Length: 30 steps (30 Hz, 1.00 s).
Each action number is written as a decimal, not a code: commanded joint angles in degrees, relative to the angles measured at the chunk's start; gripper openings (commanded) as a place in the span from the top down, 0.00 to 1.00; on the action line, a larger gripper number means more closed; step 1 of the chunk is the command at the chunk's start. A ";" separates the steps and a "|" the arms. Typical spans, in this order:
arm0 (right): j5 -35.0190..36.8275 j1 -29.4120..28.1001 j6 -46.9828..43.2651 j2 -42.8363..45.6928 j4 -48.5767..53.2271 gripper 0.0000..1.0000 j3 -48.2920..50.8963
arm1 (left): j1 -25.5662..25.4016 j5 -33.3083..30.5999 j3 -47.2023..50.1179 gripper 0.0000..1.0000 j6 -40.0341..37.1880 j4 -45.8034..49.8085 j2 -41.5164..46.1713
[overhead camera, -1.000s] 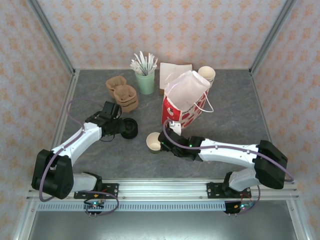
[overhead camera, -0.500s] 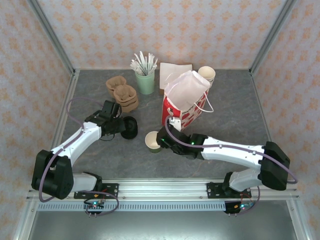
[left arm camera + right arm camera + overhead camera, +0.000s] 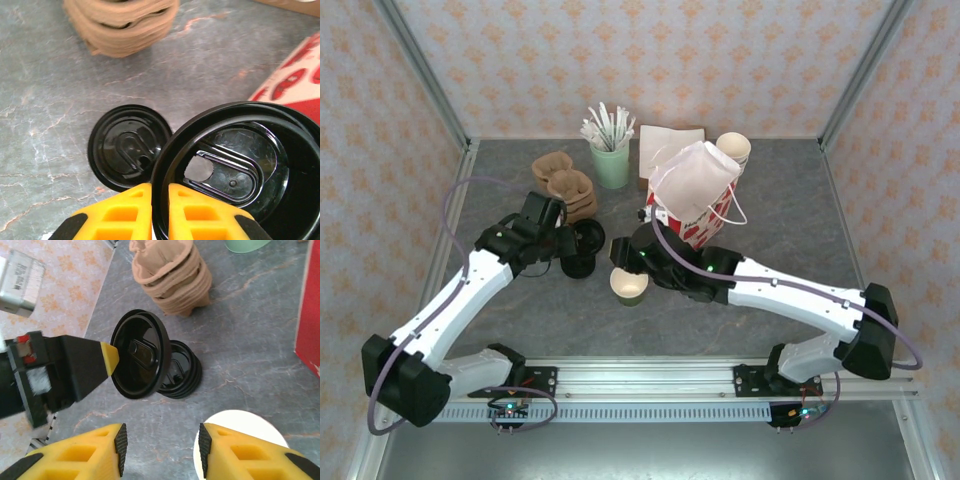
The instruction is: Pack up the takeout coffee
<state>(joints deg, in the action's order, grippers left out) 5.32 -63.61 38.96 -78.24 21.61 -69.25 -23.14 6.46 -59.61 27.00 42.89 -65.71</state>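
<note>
From the top camera, the small dark paper cup with a cream inside (image 3: 629, 285) stands upright and uncovered near the middle of the grey marbled counter (image 3: 780, 230). The right gripper (image 3: 620, 256) hangs just at its 12 o'clock, jaws parted and grasping nothing. At the cup's 10 o'clock the left gripper (image 3: 570, 240) is clenched on a round black plastic lid (image 3: 588, 237), just beside a loose stack of black lids (image 3: 578, 265). A red-and-white paper bag (image 3: 692, 200) stands at the cup's 1 o'clock, close behind the right arm. Brown pulp cup carriers (image 3: 565, 187) sit at 11 o'clock, and a pale green cup of white sticks (image 3: 612, 163) at 12. Peach-patterned walls (image 3: 620, 60) and aluminium posts (image 3: 420, 70) close in the counter.

In the left wrist view, yellow fingers (image 3: 125, 215) pinch the lid's near rim, the lid tilted with its sip hole facing the camera. The stack lies at its 9 o'clock, partly overlapped. The carriers are at 11 o'clock and a corner of the bag at 2.

In the right wrist view, bare counter shows between the spread yellow fingers (image 3: 75, 455). The cup's cream mouth peeks out at 5 o'clock, partly behind one finger. The held lid stands on edge at centre, in front of the stack, with the carriers at 12 o'clock.
</note>
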 commanded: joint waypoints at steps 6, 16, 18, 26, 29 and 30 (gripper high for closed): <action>-0.25 -0.23 -4.02 -2.38 4.38 0.55 -5.73 | -8.31 -6.10 -8.06 0.87 1.38 10.88 2.17; 3.69 -0.28 -5.33 -1.98 7.31 0.53 -6.81 | -14.13 -8.58 -12.34 0.87 2.53 12.55 1.21; 3.90 -0.21 -5.47 -2.01 7.48 0.53 -7.14 | -14.86 -8.65 -12.71 0.87 2.63 12.39 0.90; 4.43 -0.28 -5.67 -1.74 7.66 0.74 -7.57 | -16.85 -9.44 -13.69 0.87 3.14 12.75 0.28; 4.59 -0.26 -5.70 -1.79 8.12 0.76 -7.85 | -17.18 -9.22 -14.01 0.87 3.28 12.66 0.54; 4.84 -0.25 -5.60 -1.82 8.42 0.76 -7.91 | -17.34 -9.23 -14.11 0.87 3.26 12.67 0.56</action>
<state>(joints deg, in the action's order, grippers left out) 8.03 -63.61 33.76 -80.31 27.97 -75.02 -39.79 -0.93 -71.66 29.12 53.78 -65.43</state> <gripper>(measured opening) 0.238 0.131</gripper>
